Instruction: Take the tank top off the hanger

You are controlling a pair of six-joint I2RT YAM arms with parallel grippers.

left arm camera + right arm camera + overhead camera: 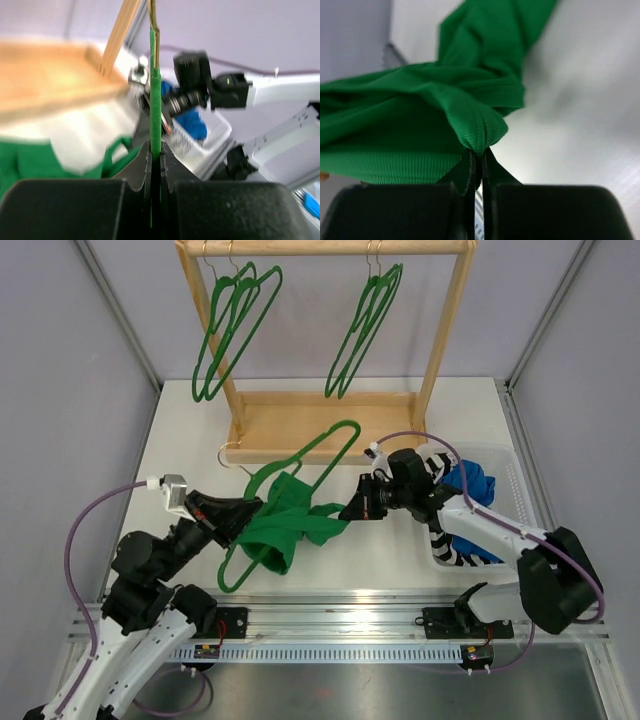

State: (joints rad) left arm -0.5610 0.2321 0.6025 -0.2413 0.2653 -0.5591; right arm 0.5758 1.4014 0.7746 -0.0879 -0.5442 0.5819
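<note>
A green hanger [318,448] lies tilted over the table's middle, with a green ribbed tank top [285,520] bunched on its lower part. My left gripper [250,512] is shut on the hanger's green rod [156,100] at the left side. My right gripper [347,512] is shut on a fold of the tank top [470,120] at its right edge, pulling the cloth taut to the right. The hanger's metal hook [155,30] points toward the wooden rack.
A wooden rack [330,350] stands at the back with several empty green hangers [232,325] on its bar. A white basket [490,500] with blue and striped clothes sits at the right, under my right arm.
</note>
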